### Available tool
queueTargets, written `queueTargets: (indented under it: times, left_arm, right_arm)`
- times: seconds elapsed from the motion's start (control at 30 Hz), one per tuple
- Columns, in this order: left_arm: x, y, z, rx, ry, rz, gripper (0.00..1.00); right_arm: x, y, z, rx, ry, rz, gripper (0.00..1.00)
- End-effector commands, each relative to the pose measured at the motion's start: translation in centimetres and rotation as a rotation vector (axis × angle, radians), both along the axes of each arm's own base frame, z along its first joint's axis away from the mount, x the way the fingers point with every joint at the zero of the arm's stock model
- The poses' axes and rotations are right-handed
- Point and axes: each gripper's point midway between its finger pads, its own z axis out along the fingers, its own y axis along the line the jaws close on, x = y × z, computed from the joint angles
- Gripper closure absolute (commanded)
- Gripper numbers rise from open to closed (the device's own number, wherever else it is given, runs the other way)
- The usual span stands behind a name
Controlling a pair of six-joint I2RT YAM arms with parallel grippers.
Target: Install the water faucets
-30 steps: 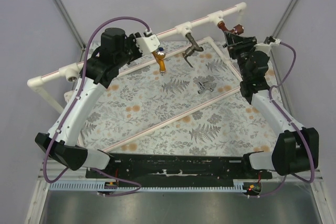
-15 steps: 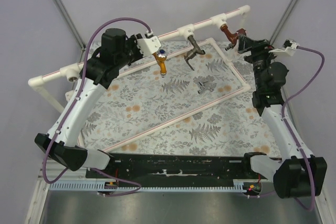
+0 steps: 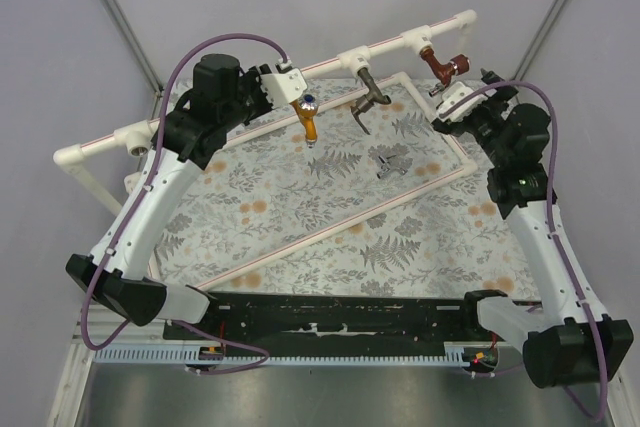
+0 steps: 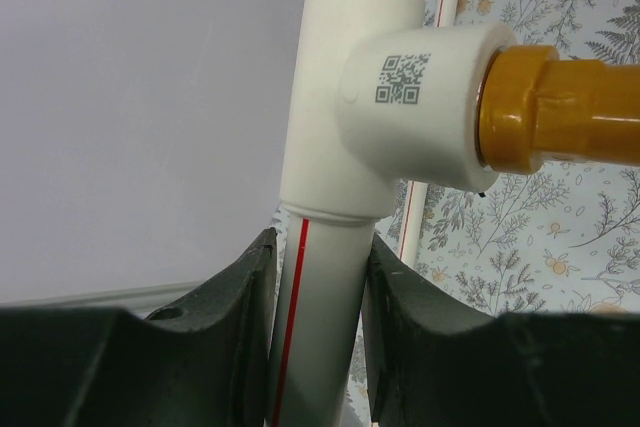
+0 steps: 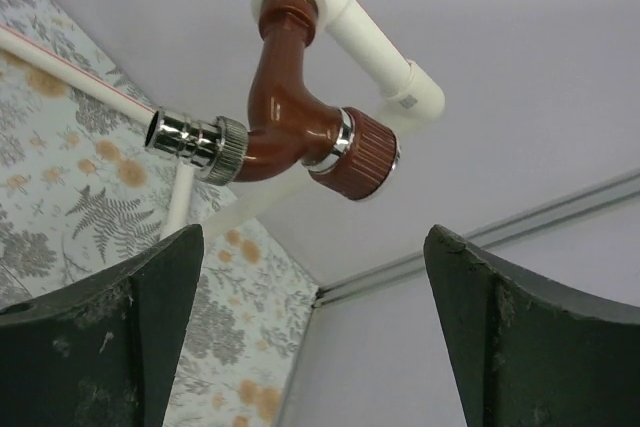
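The reddish-brown faucet (image 3: 441, 63) (image 5: 290, 117) hangs screwed into the right T-fitting (image 3: 418, 39) of the white pipe frame (image 3: 330, 57). My right gripper (image 3: 478, 87) (image 5: 315, 247) stands open a short way from it, with nothing between its fingers. A dark grey faucet (image 3: 368, 93) sits in the middle fitting. The golden-orange faucet (image 3: 307, 119) (image 4: 570, 112) sits in the fitting beside my left gripper (image 3: 270, 87) (image 4: 320, 307), which is shut on the white pipe (image 4: 320, 297) just below that fitting. A silver faucet (image 3: 390, 164) lies loose on the mat.
A floral mat (image 3: 300, 207) covers the table, crossed by thin white rods (image 3: 340, 232). The pipe frame's left end carries an open T-fitting (image 3: 132, 137). Grey walls and corner rails (image 3: 120, 17) close in the back.
My right gripper has opened, let go of the reddish-brown faucet and drawn back to the right and nearer. The left gripper has kept its hold on the pipe.
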Motion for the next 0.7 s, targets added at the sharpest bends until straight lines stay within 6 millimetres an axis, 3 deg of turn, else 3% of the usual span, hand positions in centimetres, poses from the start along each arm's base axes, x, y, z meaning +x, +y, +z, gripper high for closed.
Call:
queueTargets:
  times: [0.0, 0.17, 0.37, 0.47, 0.57, 0.67]
  left_arm:
    - [-3.5, -1.6, -3.2, -0.117, 0.213, -0.022, 0.98]
    - [-3.6, -1.6, -2.9, -0.123, 0.208, -0.021, 0.98]
    - [-3.8, -1.5, -2.9, -0.123, 0.208, -0.021, 0.98]
    - [-3.9, -1.4, -2.9, -0.122, 0.206, -0.019, 0.98]
    - [-3.8, -1.3, -2.9, -0.121, 0.204, -0.015, 0.98]
    - [-3.9, -1.3, -2.9, -0.120, 0.204, -0.017, 0.98]
  right_arm:
    - [0.7, 1.1, 2.3, -0.288, -0.099, 0.042, 0.02]
    - [2.3, 2.7, 2.6, -0.380, -0.153, 0.055, 0.06]
    - [4.8, 3.0, 2.5, -0.250, -0.196, 0.015, 0.28]
    - [5.4, 3.3, 2.4, -0.058, -0.170, 0.016, 0.52]
    - [5.5, 3.1, 2.8, 0.250, -0.108, -0.003, 0.78]
    - [5.2, 2.7, 3.7, 0.677, -0.045, -0.042, 0.84]
